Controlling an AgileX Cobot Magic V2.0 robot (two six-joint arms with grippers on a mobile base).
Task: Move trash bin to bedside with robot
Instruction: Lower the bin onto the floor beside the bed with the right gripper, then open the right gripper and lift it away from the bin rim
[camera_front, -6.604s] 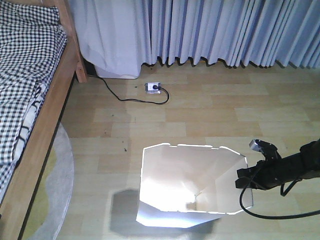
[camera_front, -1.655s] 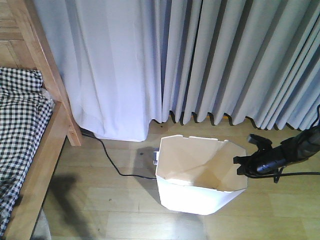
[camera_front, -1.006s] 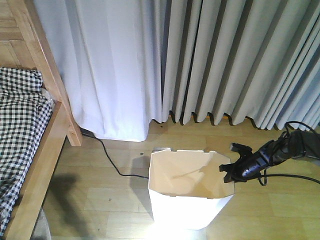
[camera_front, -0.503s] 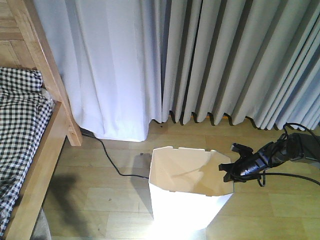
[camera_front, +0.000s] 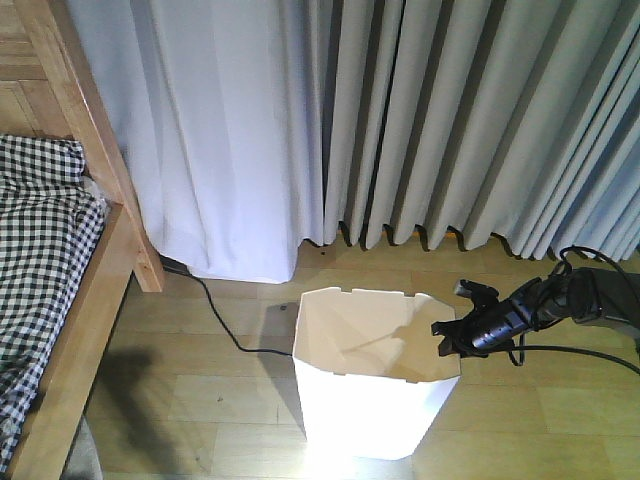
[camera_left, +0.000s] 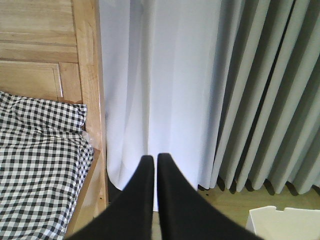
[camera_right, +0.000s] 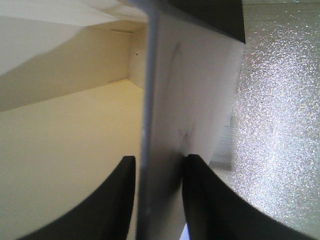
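in the front-facing view the trash bin (camera_front: 372, 378) stands upright on the wooden floor in front of the curtain (camera_front: 420, 120), right of the bed frame (camera_front: 95, 250) with open floor between them, and the right gripper (camera_front: 452, 338) reaches in from the right to the bin's right rim. compared with a second or two ago the bin has slid a little further left along the floor, toward the bed frame, and still hides the socket on the floor behind it; the black cable (camera_front: 225, 325) runs along the floor from the bed post to the bin's left side. in the left wrist view the left gripper (camera_left: 152, 162) hangs in the air facing the curtain, its fingers (camera_left: 142, 200) together and holding nothing, with the checked bedding (camera_left: 40, 165) to its left and a corner of the bin low at the right. in the right wrist view the right fingers (camera_right: 125, 200) straddle the bin's wall, one inside and one outside, partly open around it. judging from this, the drag is working and the bin is close to the bedside, though a short stretch likely remains.
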